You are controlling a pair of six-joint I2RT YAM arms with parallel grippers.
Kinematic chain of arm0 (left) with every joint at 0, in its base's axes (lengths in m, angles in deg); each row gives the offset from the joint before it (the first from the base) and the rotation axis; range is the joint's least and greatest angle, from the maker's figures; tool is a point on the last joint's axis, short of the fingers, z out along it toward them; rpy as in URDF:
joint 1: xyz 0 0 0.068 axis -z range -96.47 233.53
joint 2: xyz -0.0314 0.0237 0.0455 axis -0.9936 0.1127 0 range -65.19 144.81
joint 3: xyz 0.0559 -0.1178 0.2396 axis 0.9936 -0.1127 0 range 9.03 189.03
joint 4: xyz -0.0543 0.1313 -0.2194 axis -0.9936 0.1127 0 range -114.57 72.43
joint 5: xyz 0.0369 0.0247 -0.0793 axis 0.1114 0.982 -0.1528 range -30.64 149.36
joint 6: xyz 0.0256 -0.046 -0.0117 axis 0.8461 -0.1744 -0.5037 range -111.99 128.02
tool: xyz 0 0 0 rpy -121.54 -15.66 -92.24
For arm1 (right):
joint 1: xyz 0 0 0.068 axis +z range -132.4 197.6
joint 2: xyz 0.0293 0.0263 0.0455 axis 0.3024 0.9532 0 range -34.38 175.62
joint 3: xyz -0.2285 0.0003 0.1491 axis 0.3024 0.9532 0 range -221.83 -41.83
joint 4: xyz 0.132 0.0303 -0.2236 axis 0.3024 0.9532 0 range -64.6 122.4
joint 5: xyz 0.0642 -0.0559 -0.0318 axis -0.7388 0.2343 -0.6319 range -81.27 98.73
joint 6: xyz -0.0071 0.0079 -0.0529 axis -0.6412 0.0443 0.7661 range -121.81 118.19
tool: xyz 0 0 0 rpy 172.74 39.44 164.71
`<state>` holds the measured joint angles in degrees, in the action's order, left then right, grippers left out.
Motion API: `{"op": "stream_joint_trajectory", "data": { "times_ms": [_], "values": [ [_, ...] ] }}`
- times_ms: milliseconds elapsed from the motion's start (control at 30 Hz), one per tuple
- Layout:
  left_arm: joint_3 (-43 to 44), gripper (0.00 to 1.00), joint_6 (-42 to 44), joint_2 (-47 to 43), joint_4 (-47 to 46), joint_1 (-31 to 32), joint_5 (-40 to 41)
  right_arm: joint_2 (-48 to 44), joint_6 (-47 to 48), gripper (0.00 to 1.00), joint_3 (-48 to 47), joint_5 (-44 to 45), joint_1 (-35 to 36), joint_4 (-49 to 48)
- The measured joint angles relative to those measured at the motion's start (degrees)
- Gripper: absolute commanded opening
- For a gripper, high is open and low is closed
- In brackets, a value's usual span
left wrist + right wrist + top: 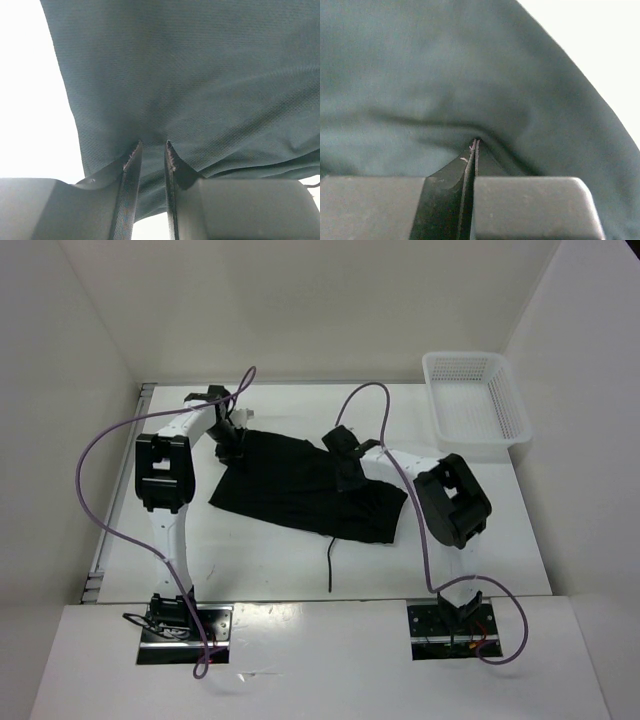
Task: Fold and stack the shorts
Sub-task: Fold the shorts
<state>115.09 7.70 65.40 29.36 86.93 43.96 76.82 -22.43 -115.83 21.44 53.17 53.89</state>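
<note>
Black cloth: black soft-fabric shorts (pixel 290 485) lie spread on the white tabletop (pixel 480 530), reaching from my left pincer past my right one.
Left pincer: the left pincer (pixel 232 450) (pixel 151 144) sits at the far left corner of the shorts (pixel 200 75). Its fingers are part open with the cloth lying unpinched beyond the tips, so I read it as not clamped on the fabric.
Right pincer: the right pincer (pixel 350 475) (pixel 475 141) is on the cloth, right of its middle. Its fingers are pressed almost together and the shorts (pixel 420 65) pucker into the tips, so it has hold of them.
Drawstring: a thin black cord (pixel 330 565) trails off the near edge, nearer to me than the right pincer and just to its left.
Basket: a white plastic mesh basket (pixel 480 448) stands beyond and right of the right pincer, apart from the cloth.
</note>
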Motion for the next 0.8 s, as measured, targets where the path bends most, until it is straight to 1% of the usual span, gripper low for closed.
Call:
{"op": "stream_joint_trajectory", "data": {
  "times_ms": [133,233,333,400,433,500,667,800],
  "values": [
    [0.0,0.33,-0.2,0.3,-0.2,-1.2,-1.0,5.0,-1.0,0.00,-7.0,0.4,-3.8,0.0],
    [1.2,0.33,-0.3,1.1,0.5,-1.7,-1.7,10.2,-0.6,0.00,-14.7,0.3,-8.0,-0.1],
    [2.9,0.35,-0.5,2.2,1.4,-2.5,-2.6,15.1,1.9,0.00,-22.8,0.5,-11.2,-0.5],
    [3.3,0.36,-0.8,2.4,1.4,-2.9,-2.8,16.8,4.6,0.01,-26.6,0.2,-12.4,-0.4],
    [3.3,0.36,-1.0,2.4,1.3,-3.0,-2.8,16.9,5.7,0.07,-27.5,0.1,-12.5,-0.4],
    [3.3,0.36,-1.2,2.4,1.3,-3.2,-2.8,16.7,7.8,0.09,-28.8,-0.5,-12.3,-0.5],
    [3.3,0.37,-1.3,2.4,1.3,-3.2,-2.8,13.4,11.8,0.09,-26.8,-3.3,-9.5,-1.9],
    [3.3,0.37,-1.4,2.4,1.2,-3.2,-3.0,11.8,13.7,0.08,-25.7,-4.5,-3.0,-2.6]
  ]
}}
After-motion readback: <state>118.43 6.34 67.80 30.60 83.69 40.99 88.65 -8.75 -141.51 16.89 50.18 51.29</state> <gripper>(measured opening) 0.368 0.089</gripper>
